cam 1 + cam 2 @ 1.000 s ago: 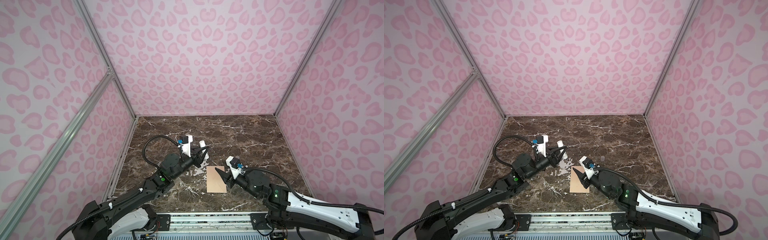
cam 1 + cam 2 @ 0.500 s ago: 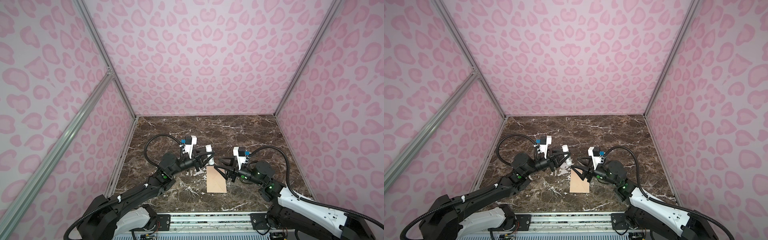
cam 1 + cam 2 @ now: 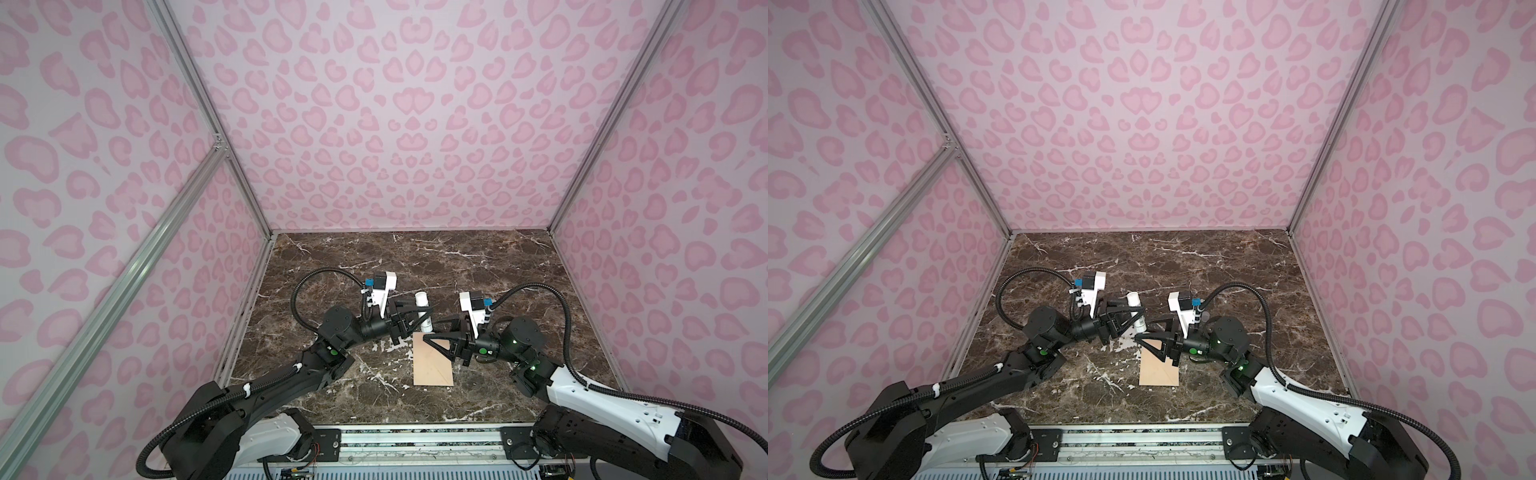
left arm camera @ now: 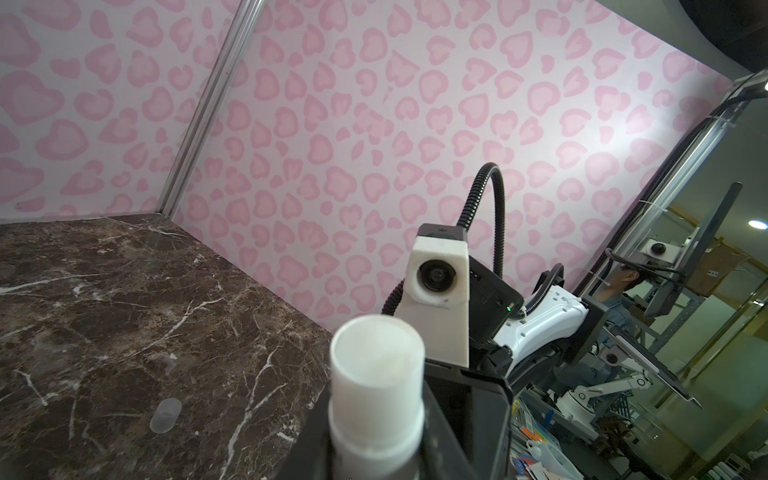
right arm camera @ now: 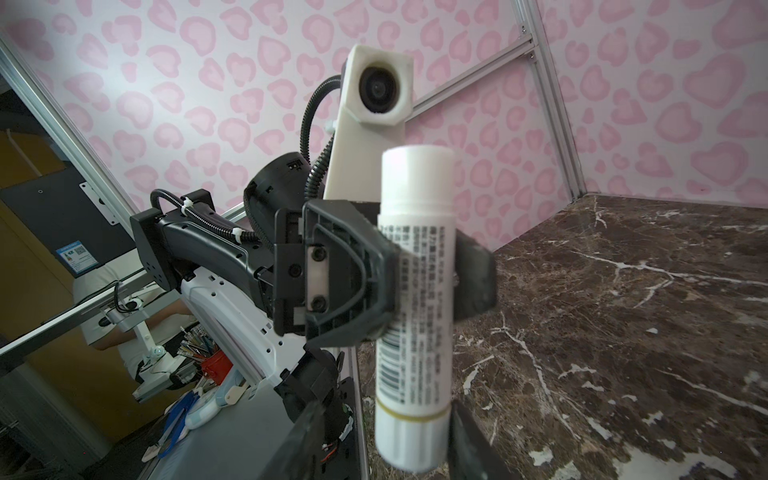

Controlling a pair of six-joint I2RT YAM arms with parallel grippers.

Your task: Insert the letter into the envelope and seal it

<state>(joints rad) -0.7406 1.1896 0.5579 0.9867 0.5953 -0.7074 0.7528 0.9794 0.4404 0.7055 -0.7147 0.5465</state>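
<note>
Peach-tan envelope (image 3: 432, 365) lies flat on the table (image 3: 478, 266), diagonal seams up. The letter isn't visible anywhere, so I judge it's already inside and only sealing is left. Left end effector (image 3: 417, 318) clamps a white glue stick (image 3: 423, 309) mid-body, over the envelope's far edge. Right end effector (image 3: 430, 331) has its jaws apart either side of the stick's lower end, with a gap on one side in the right wrist view, so no grip yet. A second ago it sat low at the envelope's far corner; now it's raised to the stick, which has shifted toward it. Envelope unmoved.

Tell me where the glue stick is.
Mid-table in a top view, the glue stick is clamped in the left gripper, above the far end of the envelope, its lower end inside the right gripper.
</note>
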